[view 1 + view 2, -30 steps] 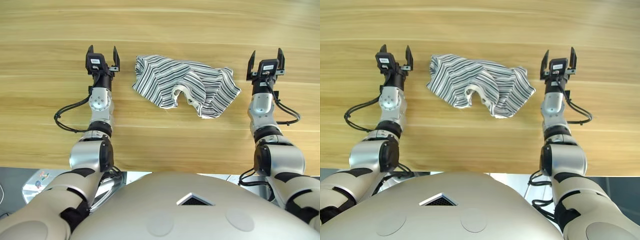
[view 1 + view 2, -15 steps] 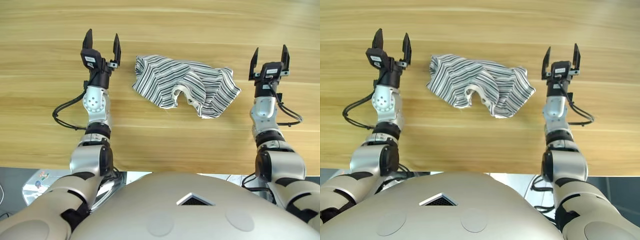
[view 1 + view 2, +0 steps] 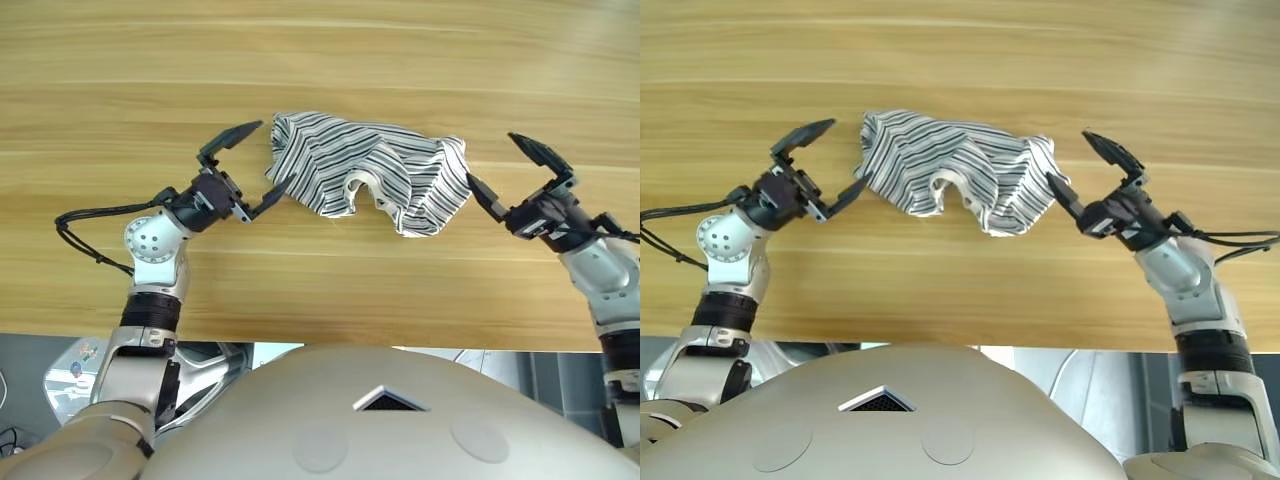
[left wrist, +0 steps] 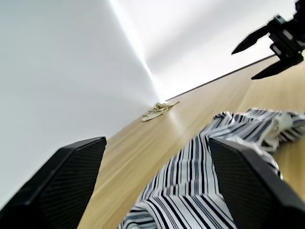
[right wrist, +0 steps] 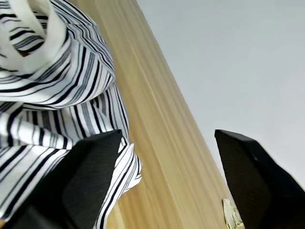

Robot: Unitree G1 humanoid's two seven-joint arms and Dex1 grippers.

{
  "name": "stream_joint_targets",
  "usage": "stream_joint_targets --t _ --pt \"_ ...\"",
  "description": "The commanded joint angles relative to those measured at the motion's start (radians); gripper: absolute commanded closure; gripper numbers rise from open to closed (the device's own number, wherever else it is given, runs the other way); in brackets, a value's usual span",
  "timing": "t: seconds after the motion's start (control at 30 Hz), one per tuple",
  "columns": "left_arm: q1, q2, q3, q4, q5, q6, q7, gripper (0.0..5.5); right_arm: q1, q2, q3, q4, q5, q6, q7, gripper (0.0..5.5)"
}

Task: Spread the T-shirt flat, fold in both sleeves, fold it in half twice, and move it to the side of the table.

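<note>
The striped T-shirt (image 3: 370, 170) lay crumpled mid-counter (image 3: 320, 50). The left end effector (image 3: 271, 153) was wide open, its fingers flanking the shirt's left edge. The right end effector (image 3: 490, 158) was also open, just beside the shirt's right edge.

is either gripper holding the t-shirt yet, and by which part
Nothing is held: the left gripper and right gripper are both open at opposite ends of the crumpled T-shirt.

Silver arms (image 3: 152, 240), black cables (image 3: 90, 213), black jaws
</note>
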Motion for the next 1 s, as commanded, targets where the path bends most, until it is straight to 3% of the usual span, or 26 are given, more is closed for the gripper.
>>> stream_joint_targets --t 0.03,0.2,0.4,0.7,1.0 --pt "0.002 0.104 0.010 0.010 0.309 0.000 0.115 1.51 0.055 -0.066 -0.013 -0.099 -0.001 0.049 0.085 1.90" --pt "0.049 0.161 -0.061 -0.056 0.637 0.007 0.244 1.51 0.081 -0.062 0.055 -0.099 -0.089 0.093 0.159 1.90" --pt "0.103 0.203 -0.138 -0.129 0.670 0.028 0.263 1.51 0.098 -0.003 0.161 -0.005 -0.176 0.099 0.158 1.90" --pt "0.049 0.180 -0.212 -0.124 0.800 0.101 0.404 1.51 0.062 -0.029 0.164 0.120 -0.190 0.091 0.121 1.90" --pt "-0.089 0.129 -0.336 0.037 0.917 0.137 0.563 1.51 -0.020 0.004 0.236 0.187 -0.215 0.063 0.116 1.90"
